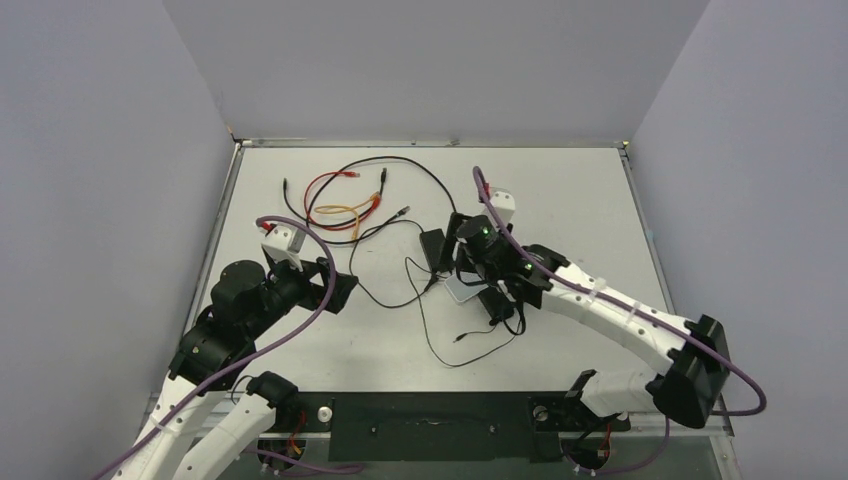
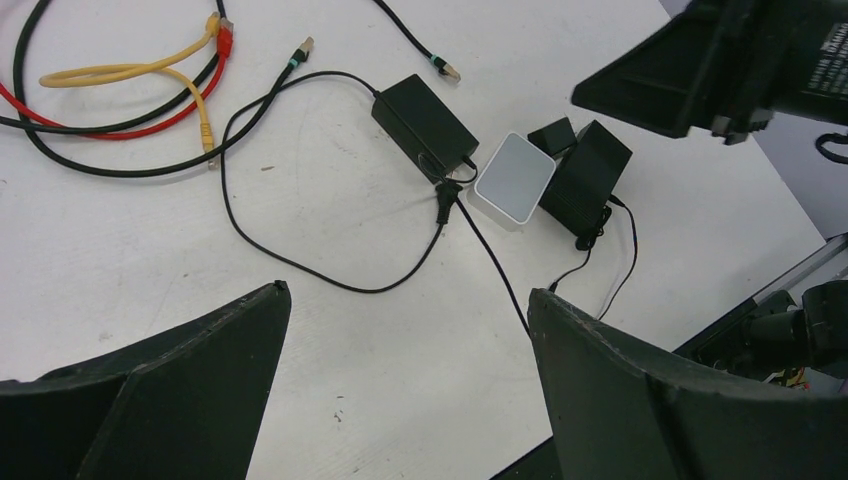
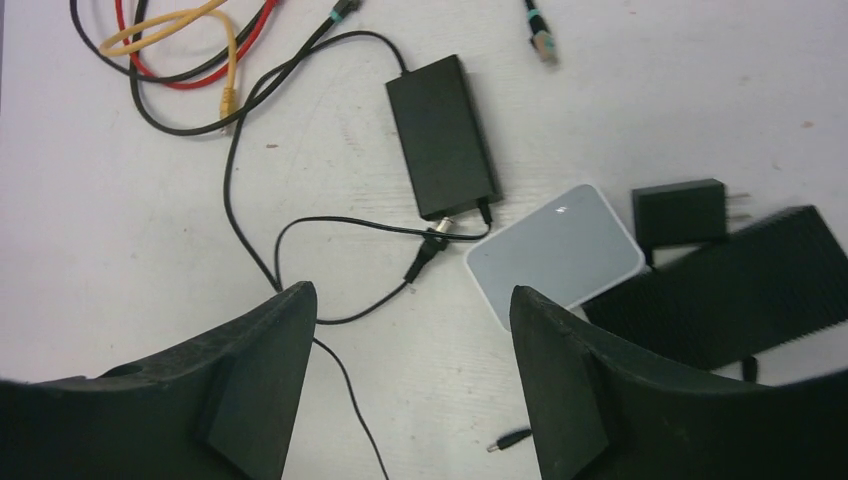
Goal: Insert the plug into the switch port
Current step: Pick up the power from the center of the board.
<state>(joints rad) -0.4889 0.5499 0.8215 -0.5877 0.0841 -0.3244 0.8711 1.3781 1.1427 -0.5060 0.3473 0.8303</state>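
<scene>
Grey pad (image 3: 555, 255), one (black boxes (image 3: 440, 135), three).

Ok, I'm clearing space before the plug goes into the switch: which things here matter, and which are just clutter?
Job: ribbed black box, likely the switch; teal-booted Ethernet plug, or similar.
Lying about: black adapter brick; light grey pad; small pronged adapter.

One ribbed box (image 3: 730, 285), two black adapters (image 3: 440, 135) (image 3: 680, 212), one grey pad (image 3: 555, 255), one red cable (image 2: 224, 40), one yellow cable (image 2: 110, 72)
</scene>
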